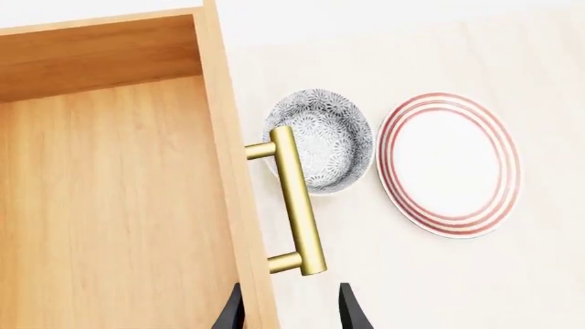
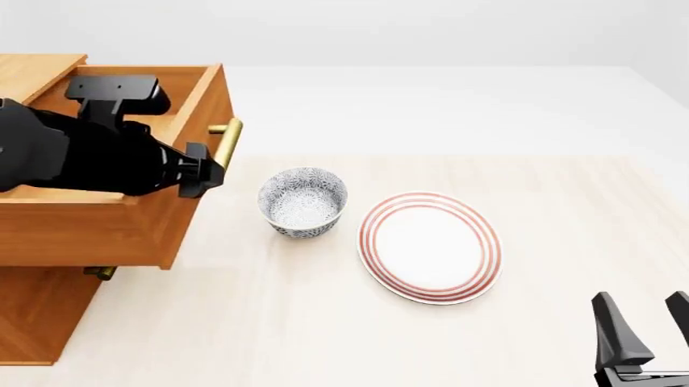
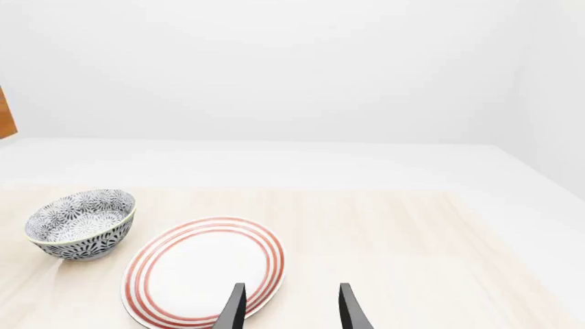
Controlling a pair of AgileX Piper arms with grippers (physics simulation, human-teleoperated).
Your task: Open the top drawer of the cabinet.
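Note:
The cabinet (image 2: 38, 314) stands at the table's left edge. Its top drawer (image 2: 97, 234) is slid well out to the right, and I see its bare wooden inside (image 1: 109, 205). The brass bar handle (image 1: 297, 199) sticks out from the drawer's front panel (image 2: 226, 137). My left gripper (image 1: 290, 315) is open just short of the handle's end, one finger over the front panel and one beyond the bar, gripping nothing. In the front view the black left arm (image 2: 97, 157) hides those fingers. My right gripper (image 2: 646, 326) is open low at the right, far from the cabinet.
A blue-patterned bowl (image 2: 302, 201) sits on the table just right of the open drawer. A white plate with red rings (image 2: 431, 246) lies beside it. The brass handle of a lower drawer (image 2: 99, 272) peeks out under the top drawer. The right gripper's fingers (image 3: 233, 308) point toward the back of the table.

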